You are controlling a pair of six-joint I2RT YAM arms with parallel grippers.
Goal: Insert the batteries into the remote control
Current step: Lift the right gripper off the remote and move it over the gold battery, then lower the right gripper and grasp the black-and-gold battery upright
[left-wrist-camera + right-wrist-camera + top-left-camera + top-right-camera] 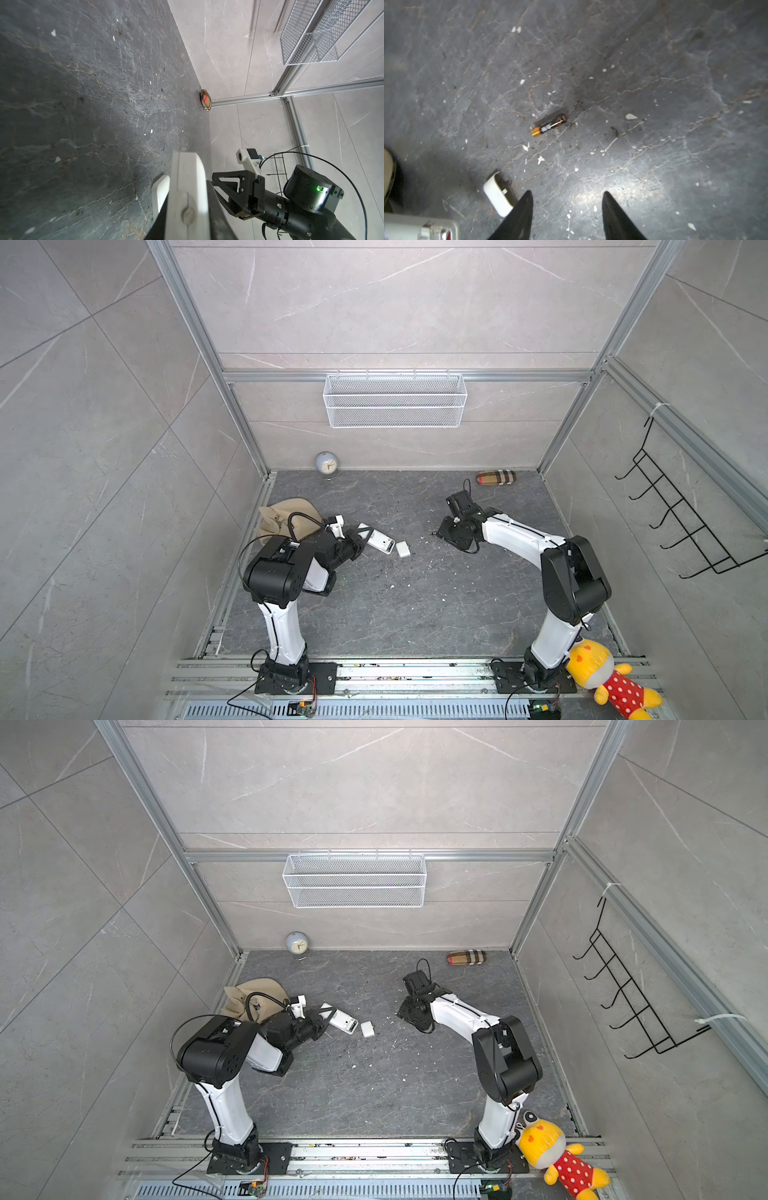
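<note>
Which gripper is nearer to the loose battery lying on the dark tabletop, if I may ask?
Right. The right gripper hangs open close to the battery; the left gripper is farther off, shut on the remote control.

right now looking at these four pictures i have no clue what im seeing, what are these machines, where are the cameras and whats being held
These are two robot arms mounted at the table's front edge, each ending in a two-fingered gripper. The two wide pictures come from one camera head overhead; the two close ones from cameras on the wrists. The left gripper is shut on the white remote control. A small white cover lies loose beside it. The right gripper is open and empty, above the dark table, with one battery lying flat nearby. I can't find a second battery. A clock, a plaid pouch and a beige cloth sit aside.
</note>
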